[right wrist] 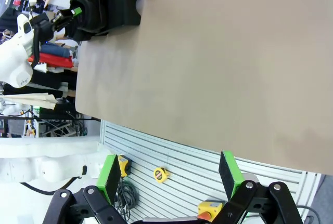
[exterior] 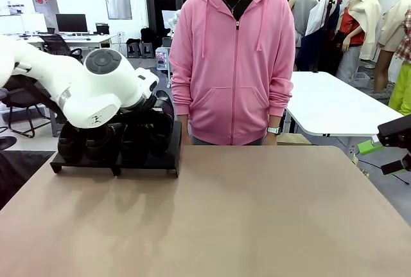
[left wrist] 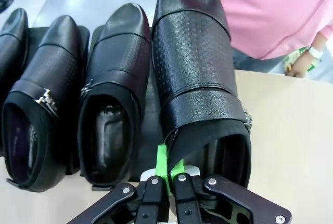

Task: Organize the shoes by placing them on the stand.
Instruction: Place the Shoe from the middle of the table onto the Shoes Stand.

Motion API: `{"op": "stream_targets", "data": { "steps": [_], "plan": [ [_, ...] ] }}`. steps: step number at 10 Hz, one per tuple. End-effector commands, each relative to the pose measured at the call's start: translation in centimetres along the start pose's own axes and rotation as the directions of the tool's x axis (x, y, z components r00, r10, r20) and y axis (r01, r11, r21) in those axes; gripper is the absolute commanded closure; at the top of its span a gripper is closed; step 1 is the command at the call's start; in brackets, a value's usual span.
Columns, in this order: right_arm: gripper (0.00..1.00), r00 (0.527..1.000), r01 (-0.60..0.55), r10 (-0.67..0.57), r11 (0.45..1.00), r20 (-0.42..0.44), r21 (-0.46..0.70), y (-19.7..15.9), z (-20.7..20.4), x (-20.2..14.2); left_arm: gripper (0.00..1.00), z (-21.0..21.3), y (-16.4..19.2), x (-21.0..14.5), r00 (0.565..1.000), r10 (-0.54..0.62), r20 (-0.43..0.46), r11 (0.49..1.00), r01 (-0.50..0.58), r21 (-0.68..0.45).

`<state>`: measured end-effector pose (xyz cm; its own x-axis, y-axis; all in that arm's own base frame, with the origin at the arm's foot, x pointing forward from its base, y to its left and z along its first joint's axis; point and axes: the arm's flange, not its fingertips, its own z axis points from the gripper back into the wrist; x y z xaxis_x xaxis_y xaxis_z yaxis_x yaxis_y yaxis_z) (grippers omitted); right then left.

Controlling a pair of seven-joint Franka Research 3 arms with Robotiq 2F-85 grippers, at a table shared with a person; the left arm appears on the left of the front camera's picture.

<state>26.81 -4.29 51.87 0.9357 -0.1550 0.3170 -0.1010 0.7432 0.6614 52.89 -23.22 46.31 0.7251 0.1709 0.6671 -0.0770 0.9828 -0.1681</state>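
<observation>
Nearest your lens, the left gripper is fully pinched on the heel collar of the fourth shoe, one green pad showing on the outer side of the rim. You're holding it by the thin back edge because that's likely the only part narrow enough for the jaws, and it keeps the toe pointing away so the sole can land flat on the slope. That shoe sits at the right end of the row, touching the third shoe along its side; whether its sole is fully down on the stand can't be told from here. Two more shoes lie further along, all toes the same way, so the row looks complete and this reads as the last placement. In the front view your left arm covers only the upper back part of the stand at the table's far-left corner, just beside the person in the pink hoodie. Your right gripper is spread wide with nothing in it, parked off the table's right edge, presumably to stay clear. Likely next: release and back straight out so the collar doesn't drag.
</observation>
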Motion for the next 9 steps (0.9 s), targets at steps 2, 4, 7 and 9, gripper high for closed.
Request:
{"op": "stream_targets", "data": {
  "steps": [2, 4, 7, 9],
  "plan": [
    [0.00, 1.000, 0.024, -0.024, 1.000, 0.007, 0.017, 0.4, 0.1, 0.0, 1.00, -4.2, -1.2, -1.0, 1.000, 0.013, 0.018, 0.999, -0.013, 0.043],
    [0.00, 1.000, 0.024, -0.024, 1.000, 0.007, 0.017, 0.4, 0.1, 0.0, 1.00, -4.9, -0.7, -1.7, 1.000, 0.020, 0.007, 0.998, -0.020, 0.055],
    [0.00, 1.000, 0.024, -0.024, 1.000, 0.007, 0.017, 0.4, 0.1, 0.0, 0.00, -5.2, -0.8, -1.9, 1.000, 0.016, 0.004, 0.998, -0.017, 0.062],
    [0.00, 1.000, 0.024, -0.024, 1.000, 0.007, 0.017, 0.4, 0.1, 0.0, 0.00, -4.4, -0.8, -1.6, 1.000, 0.019, 0.021, 0.998, -0.020, 0.055]
  ]
}}
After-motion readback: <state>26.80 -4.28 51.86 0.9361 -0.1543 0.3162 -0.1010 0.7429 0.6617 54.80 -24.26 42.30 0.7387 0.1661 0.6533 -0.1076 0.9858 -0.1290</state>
